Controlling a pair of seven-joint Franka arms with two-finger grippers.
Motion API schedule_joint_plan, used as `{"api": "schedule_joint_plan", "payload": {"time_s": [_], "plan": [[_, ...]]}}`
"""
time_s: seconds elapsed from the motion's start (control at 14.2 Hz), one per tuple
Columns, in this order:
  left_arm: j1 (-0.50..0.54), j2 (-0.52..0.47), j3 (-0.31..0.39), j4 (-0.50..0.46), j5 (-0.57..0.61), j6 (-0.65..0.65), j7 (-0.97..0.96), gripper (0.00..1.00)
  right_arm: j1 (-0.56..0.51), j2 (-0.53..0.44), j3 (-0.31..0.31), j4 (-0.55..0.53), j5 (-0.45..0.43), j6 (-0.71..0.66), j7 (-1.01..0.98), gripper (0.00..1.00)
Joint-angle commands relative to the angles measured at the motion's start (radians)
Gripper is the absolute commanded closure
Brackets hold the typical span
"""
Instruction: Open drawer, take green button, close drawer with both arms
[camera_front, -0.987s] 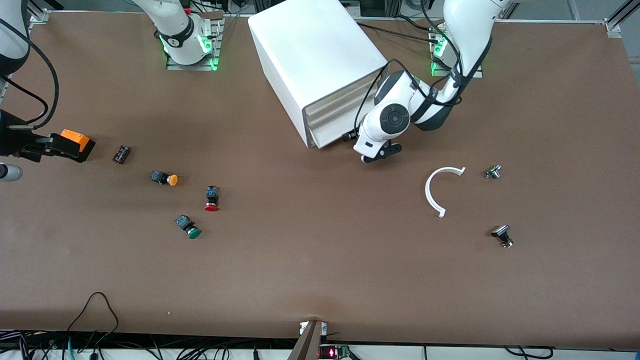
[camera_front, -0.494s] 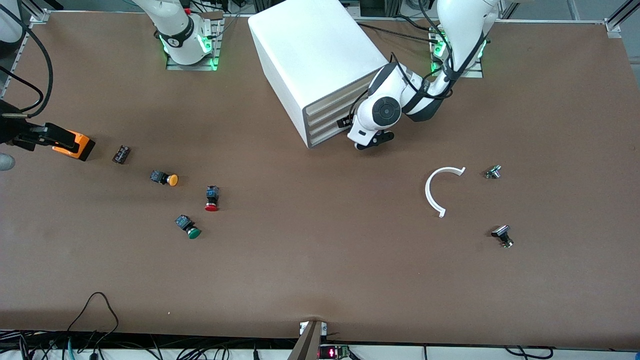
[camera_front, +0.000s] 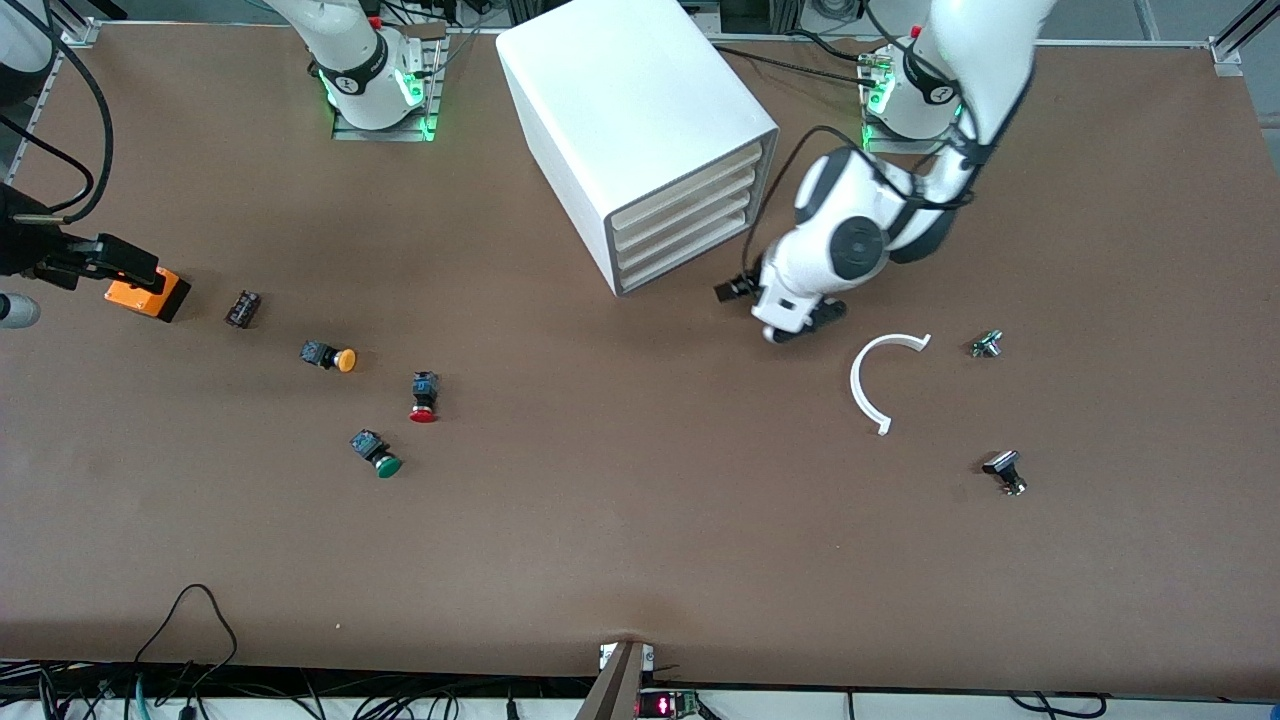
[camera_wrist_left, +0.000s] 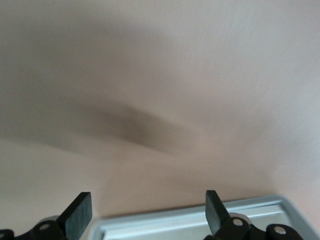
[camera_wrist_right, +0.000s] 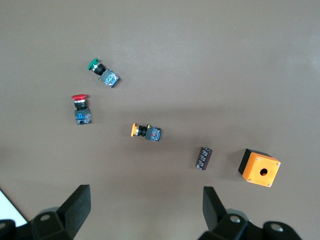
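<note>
I see the drawer (camera_front: 690, 247) shut at the cabinet's foot, the green button (camera_front: 378, 456) out on the worktop (camera_front: 640, 540). Left gripper (camera_wrist_left: 145, 220) gapes wide near the drawer front; right gripper (camera_wrist_right: 145, 210) hangs wide over the buttons — drawing the left arm back comes next, I judge.

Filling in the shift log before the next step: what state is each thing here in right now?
Lowest drawer: shut, like the three above it.
Green button: lying on its side on the table.
Left claw: open, empty, by the cabinet front.
Right claw: open, empty, above the orange box.
</note>
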Motion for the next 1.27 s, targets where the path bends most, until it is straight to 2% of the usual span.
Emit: {"api": "schedule_joint_plan", "payload": {"time_s": [0.0,0.21,0.35,0.56,0.71,0.99,1.2], "plan": [[0.05,-0.118,0.061,-0.014,-0.011,-0.026,0.225,0.0,-0.004,-0.033,0.003,-0.03,-0.01,0.009,-0.002,0.01],[0.104,-0.213,0.127,-0.007,0.009,-0.129,0.421,0.0,-0.004,-0.032,0.004,-0.03,-0.013,0.012,-0.005,0.01],[0.118,-0.281,0.181,0.012,0.123,-0.179,0.524,0.0,-0.004,-0.033,0.004,-0.03,-0.009,0.001,-0.025,0.01],[0.13,-0.306,0.222,0.178,0.214,-0.453,0.578,0.0,-0.004,-0.032,-0.003,-0.031,-0.004,-0.003,-0.089,0.01],[0.13,-0.319,0.268,0.26,0.28,-0.544,0.645,0.0,-0.004,-0.038,0.004,-0.045,-0.007,0.024,0.018,0.01],[0.12,-0.391,0.34,0.292,0.285,-0.617,0.718,0.0,-0.004,-0.18,0.004,-0.233,-0.006,0.141,0.021,0.01],[0.132,-0.419,0.343,0.294,0.285,-0.621,0.709,0.0,-0.004,-0.182,0.001,-0.226,-0.006,0.12,0.011,0.01]]}}
